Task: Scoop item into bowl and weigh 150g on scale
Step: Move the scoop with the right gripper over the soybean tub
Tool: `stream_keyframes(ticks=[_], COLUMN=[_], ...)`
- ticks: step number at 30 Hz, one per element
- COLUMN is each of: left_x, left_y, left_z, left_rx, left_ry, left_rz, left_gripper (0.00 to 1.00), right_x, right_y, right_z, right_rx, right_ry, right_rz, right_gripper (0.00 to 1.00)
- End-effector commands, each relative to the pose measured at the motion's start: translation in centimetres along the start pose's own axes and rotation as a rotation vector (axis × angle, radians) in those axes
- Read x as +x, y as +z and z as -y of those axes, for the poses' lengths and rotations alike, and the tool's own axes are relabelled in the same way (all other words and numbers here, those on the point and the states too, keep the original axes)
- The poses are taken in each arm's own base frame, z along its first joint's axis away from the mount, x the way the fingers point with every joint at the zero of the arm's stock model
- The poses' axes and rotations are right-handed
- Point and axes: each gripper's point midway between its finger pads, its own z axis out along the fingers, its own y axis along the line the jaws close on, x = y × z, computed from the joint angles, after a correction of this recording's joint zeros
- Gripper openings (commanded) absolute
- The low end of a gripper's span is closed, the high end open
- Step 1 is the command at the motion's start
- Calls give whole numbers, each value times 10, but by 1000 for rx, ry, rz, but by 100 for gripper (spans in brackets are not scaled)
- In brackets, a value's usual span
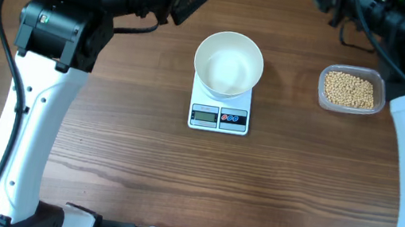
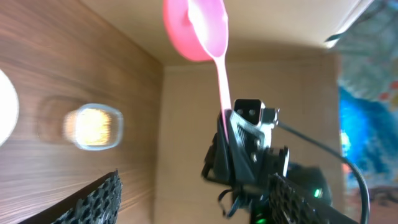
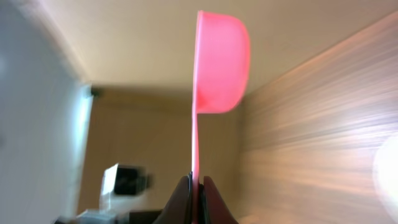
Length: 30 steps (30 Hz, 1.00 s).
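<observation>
Scoop [image 3: 217,62]: pink, held in the air, handle pinched by right gripper [image 3: 196,186] | left gripper [image 2: 194,180]: spread, empty | bowl [image 1: 204,45] on scale [image 1: 219,118], bean tub [image 1: 323,90] to the right | risk: thin handle could twist in the pinch, spilling beans | axis: handle runs straight out from fingers, cup at far end

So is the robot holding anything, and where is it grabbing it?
Yes. The right gripper holds the scoop by the end of its handle, with the cup sticking out past the fingers. The left gripper is open and holds nothing.
</observation>
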Motion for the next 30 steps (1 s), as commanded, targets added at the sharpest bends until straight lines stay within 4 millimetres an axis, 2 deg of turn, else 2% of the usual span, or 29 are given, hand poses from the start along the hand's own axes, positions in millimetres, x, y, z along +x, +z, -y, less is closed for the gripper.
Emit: stream_keyframes(ticks=[1,7,10,13,15,17,21,24,27,28,30], left_x=[-5,-6,2,12,16,20,26,29,33,37,47], left_y=[-2,-6,0,14,18,21,22,21,18,17,15], left_z=[-10,-51,-64,-87,-102,-126,-151,-156,-159,-160,-165], left_rx=[-63,-245,-288,-372,-429,-530,-630,-646,-659,-659,-672], left_ry=[191,273,350,401,410,391,372,369,356,346,323], left_rz=[44,51,-1,-58,-84,-106,-150,-168,-186,-202,-243], left_gripper=[78,74,73,74,74,74,73,71,56,41,28], right_x=[-23,-27,-32,-36,-32,-21,-3,-1,0,-1,-7], right_y=[-18,-60,-93,-146,-162,-181,-207,-208,-207,-207,-204], right_z=[25,68,94,118,126,141,160,164,166,165,163], right_rx=[110,362,610,936,1032,1149,1303,1315,1314,1314,1300], right_ry=[-213,-299,-350,-381,-379,-356,-306,-355,-366,-365,-378], right_rz=[73,65,108,170,163,122,48,-2,-23,-20,6], right_gripper=[5,5,5,5,4,4,4,4,4,4,4])
